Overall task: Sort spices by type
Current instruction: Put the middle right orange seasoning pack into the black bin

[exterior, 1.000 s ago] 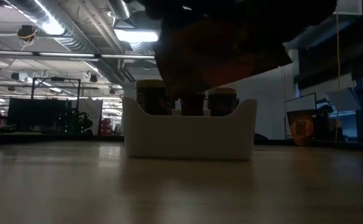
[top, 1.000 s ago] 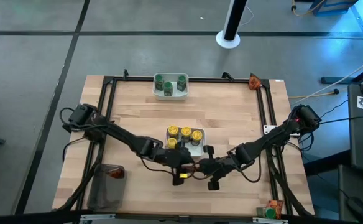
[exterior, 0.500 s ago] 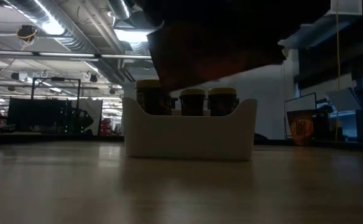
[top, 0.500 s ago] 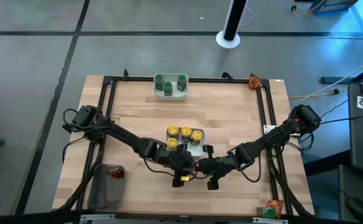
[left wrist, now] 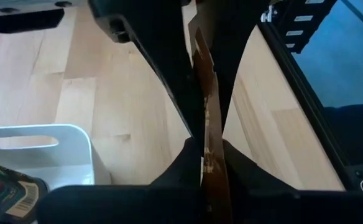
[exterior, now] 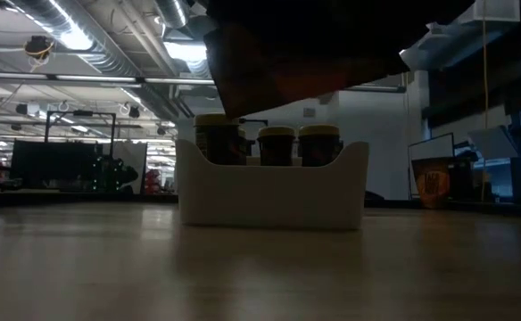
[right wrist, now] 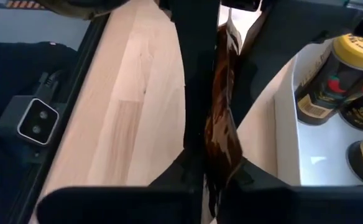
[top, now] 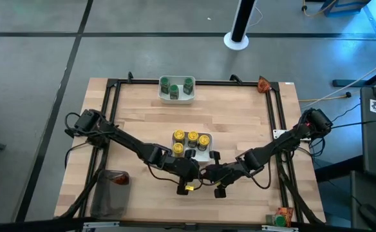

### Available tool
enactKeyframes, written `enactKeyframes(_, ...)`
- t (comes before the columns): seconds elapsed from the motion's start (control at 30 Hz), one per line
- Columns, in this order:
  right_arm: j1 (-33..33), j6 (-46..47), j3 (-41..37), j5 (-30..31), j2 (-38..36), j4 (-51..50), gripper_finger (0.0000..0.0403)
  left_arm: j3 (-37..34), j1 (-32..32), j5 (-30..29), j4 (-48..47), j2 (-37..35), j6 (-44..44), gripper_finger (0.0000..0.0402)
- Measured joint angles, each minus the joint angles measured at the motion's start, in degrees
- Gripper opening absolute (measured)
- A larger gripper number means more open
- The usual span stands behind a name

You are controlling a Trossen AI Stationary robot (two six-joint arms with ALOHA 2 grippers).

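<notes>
A small brown-orange spice packet (exterior: 305, 67) hangs above the table, just on the near side of a white bowl (top: 207, 154). Both grippers are shut on it. My left gripper (top: 196, 171) reaches in from the left and my right gripper (top: 208, 173) from the right, so they meet at the table's middle. The packet shows edge-on in the left wrist view (left wrist: 205, 112) and the right wrist view (right wrist: 224, 93). Yellow-capped jars (top: 192, 136) stand in that bowl. Green-capped jars (top: 174, 87) stand in a second white bowl (top: 177, 98) at the far edge. My left gripper pinches the packet's two flat faces (left wrist: 209, 146) between its fingers. It comes from the table's left, slanting down. The packet stands on edge, lifted clear of the table. My right gripper pinches the same packet by its flat faces (right wrist: 222, 143), coming from the table's right and slanting down. The packet runs forward past its fingers, clear of the wood.
A clear grey tray (top: 104, 200) at the near left holds a brown packet (top: 118, 180). Another packet (top: 263, 83) lies at the far right corner. A small item (top: 279, 218) sits at the near right edge. A black frame (top: 114, 103) borders the tabletop.
My left gripper has rolled a little and shut on the packet that my right gripper was holding. In the low view the packet's lower edge has risen, uncovering the middle jar in the bowl behind it. Neither hand has travelled.
</notes>
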Motion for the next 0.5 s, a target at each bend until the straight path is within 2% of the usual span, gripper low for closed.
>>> enactKeyframes(0.3, -0.7, 1.9, -0.1, -3.5, -1.5, 0.5, 0.0036, 0.1, -2.0, -2.2, -1.4, -0.5, 0.3, 0.0007)
enactKeyframes(0.5, -0.7, 6.5, 0.0, -7.2, -5.1, -5.1, 0.0056, -0.1, -5.7, -9.5, -9.6, -4.2, 0.2, 0.0003)
